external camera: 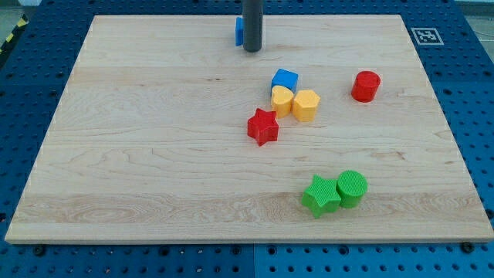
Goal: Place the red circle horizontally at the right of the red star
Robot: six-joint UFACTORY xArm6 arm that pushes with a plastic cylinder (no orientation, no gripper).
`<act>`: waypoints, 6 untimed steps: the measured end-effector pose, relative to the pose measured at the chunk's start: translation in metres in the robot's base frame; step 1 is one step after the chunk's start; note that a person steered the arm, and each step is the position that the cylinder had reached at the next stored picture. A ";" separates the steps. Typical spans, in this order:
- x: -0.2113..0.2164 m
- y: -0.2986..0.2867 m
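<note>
A: Right, where is my tip [252, 49] sitting?

B: Upper centre of the frame, down on the wooden board [139, 154] near its top edge. A blue block [238, 30] shows just at the rod's left, partly hidden; shape not readable. The rod is a bare stick, nothing to open or close, and it holds nothing.

A: And the red circle [366, 86]?

B: Upper right of the frame, standing alone, well apart from the tip. The red star [262, 127] lies near the centre, lower and to the circle's left.

A: Anything between them?

B: A tight cluster just above and right of the star: a blue cube [285, 79] on top, a yellow heart-like block [282, 100] and a yellow hexagon [306, 105] side by side beneath it, touching. The star's upper right point is just beside the yellow heart-like block.

A: Lower part?

B: A green star [320, 195] and a green cylinder [352, 188], touching, lower right. Blue pegboard [31, 77] surrounds the board.
</note>
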State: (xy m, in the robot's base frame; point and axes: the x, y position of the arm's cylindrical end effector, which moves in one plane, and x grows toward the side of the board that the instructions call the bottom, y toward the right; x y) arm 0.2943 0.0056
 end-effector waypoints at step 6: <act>0.049 0.138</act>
State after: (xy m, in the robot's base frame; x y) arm 0.3433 0.1434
